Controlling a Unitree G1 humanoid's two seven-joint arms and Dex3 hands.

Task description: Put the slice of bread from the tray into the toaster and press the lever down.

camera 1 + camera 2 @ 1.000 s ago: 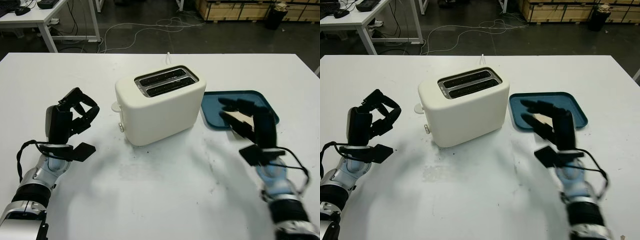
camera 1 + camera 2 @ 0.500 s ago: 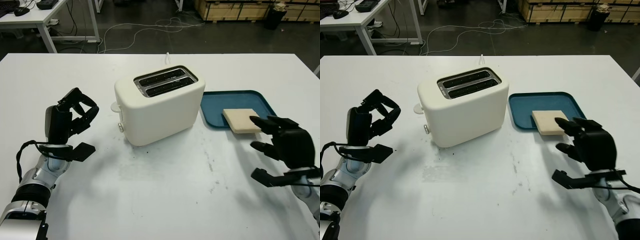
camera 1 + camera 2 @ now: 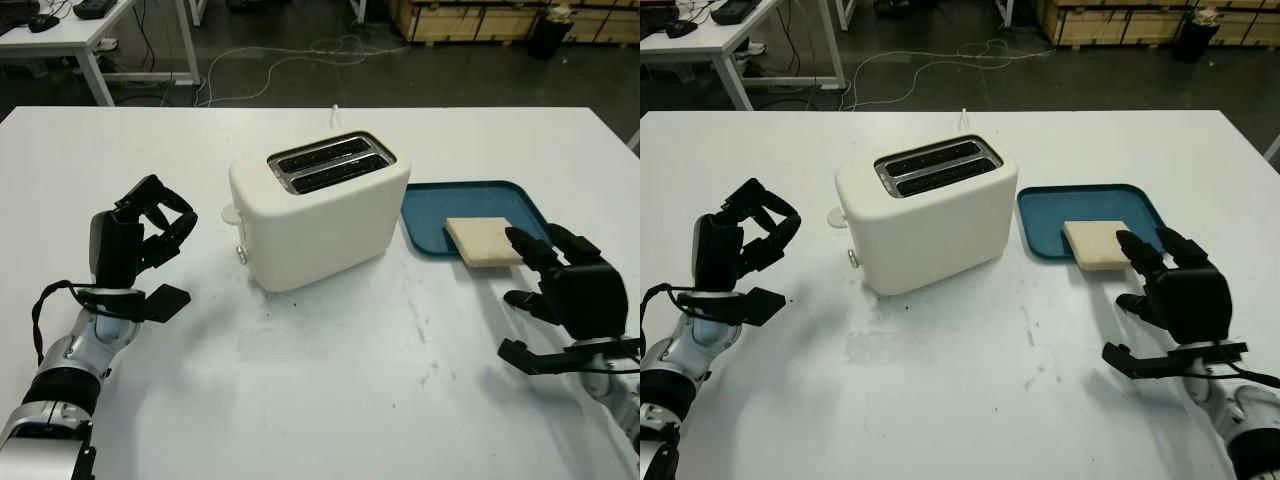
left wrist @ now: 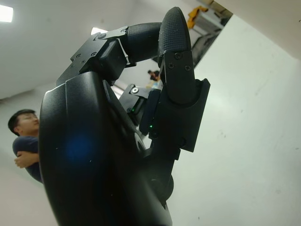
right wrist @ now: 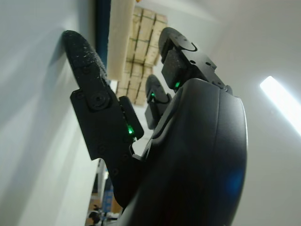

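Right hand (image 3: 570,285) open, holding nothing, just off the near right corner of the tray (image 3: 425,200), fingertips (image 3: 522,240) up by the near edge of the bread (image 3: 482,241); can't tell if they touch it. In the right wrist view one finger (image 5: 82,59) points toward the bread edge (image 5: 118,33) and the blue tray rim (image 5: 101,23). Left hand (image 3: 135,235) raised over the left side of the table (image 3: 330,400), fingers curled in, holding nothing, well apart from the toaster (image 3: 318,208). Left wrist view: curled fingers (image 4: 174,56) against the thumb tip, a person (image 4: 23,141) in the background. Bread juts out over the near rim of the tray, which sits just right of the toaster. Toaster near table centre, both slots (image 3: 330,165) empty, lever (image 3: 241,255) on its left end, up. Bread not yet picked up, lever not pressed
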